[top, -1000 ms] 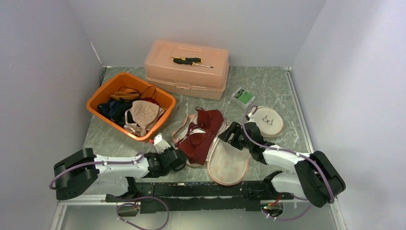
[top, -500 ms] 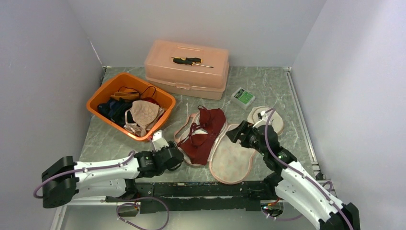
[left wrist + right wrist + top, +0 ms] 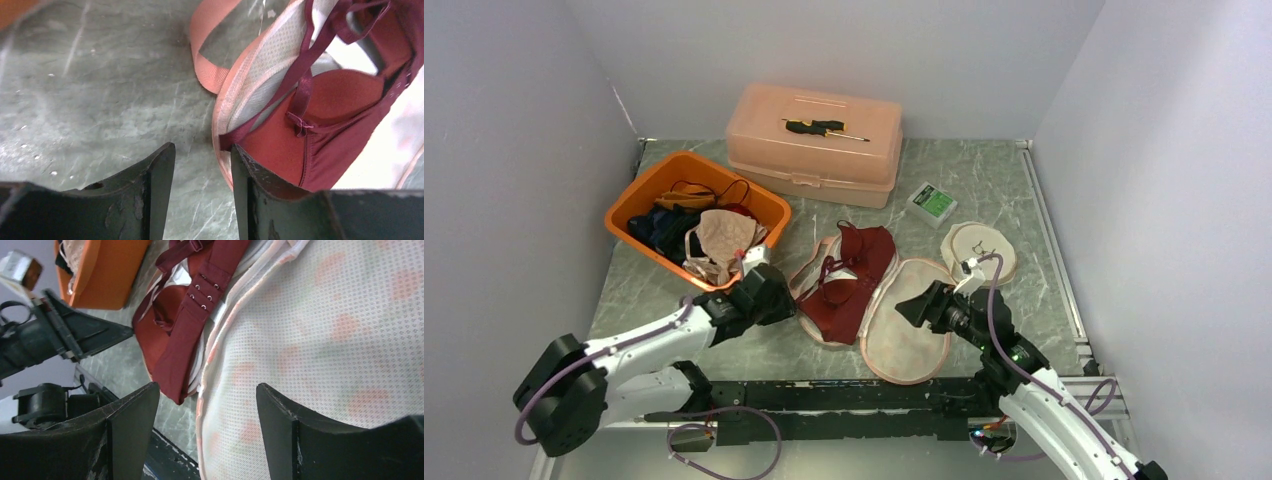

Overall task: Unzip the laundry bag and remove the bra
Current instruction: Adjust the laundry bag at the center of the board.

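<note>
The laundry bag [image 3: 909,330] lies unzipped and spread flat, two white mesh halves with pink trim. A dark red bra [image 3: 849,285] rests on its left half, straps loose. My left gripper [image 3: 782,298] hovers at the bag's left edge, open, with mostly bare table between the fingers; in the left wrist view the left gripper [image 3: 202,150] has the tip of a bra [image 3: 320,115] strap and the bag's pink rim [image 3: 260,65] just left of the right finger's tip. My right gripper [image 3: 904,308] is open above the right mesh half [image 3: 310,340], holding nothing, with the bra [image 3: 185,330] to its left.
An orange basket [image 3: 639,210] of clothes stands at the left, close behind my left gripper. A pink box [image 3: 814,150] with a screwdriver [image 3: 824,127] on top stands at the back. A small green box [image 3: 932,203] and a round pouch [image 3: 979,250] lie at the right.
My left gripper has opened and moved away from the near edge toward the basket's corner. My right arm has pulled back toward the near right, its gripper still open.
</note>
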Action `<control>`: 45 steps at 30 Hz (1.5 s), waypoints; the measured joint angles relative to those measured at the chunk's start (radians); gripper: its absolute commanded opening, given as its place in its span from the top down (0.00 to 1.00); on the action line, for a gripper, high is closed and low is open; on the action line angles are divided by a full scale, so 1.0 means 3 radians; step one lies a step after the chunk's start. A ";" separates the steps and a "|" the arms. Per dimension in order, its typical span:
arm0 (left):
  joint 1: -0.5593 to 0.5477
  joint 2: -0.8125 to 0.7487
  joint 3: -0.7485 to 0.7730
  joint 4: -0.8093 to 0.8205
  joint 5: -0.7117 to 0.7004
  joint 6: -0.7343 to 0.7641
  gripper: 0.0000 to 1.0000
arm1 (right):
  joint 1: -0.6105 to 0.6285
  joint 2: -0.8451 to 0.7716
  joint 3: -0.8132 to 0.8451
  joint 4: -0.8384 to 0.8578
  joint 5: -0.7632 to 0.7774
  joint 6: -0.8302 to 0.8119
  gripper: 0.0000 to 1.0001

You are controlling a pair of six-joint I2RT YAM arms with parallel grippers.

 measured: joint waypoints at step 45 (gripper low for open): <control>0.0178 -0.0703 -0.0303 0.0454 0.0842 0.0258 0.07 | -0.0032 0.1362 0.0053 0.0941 0.0348 0.0708 0.21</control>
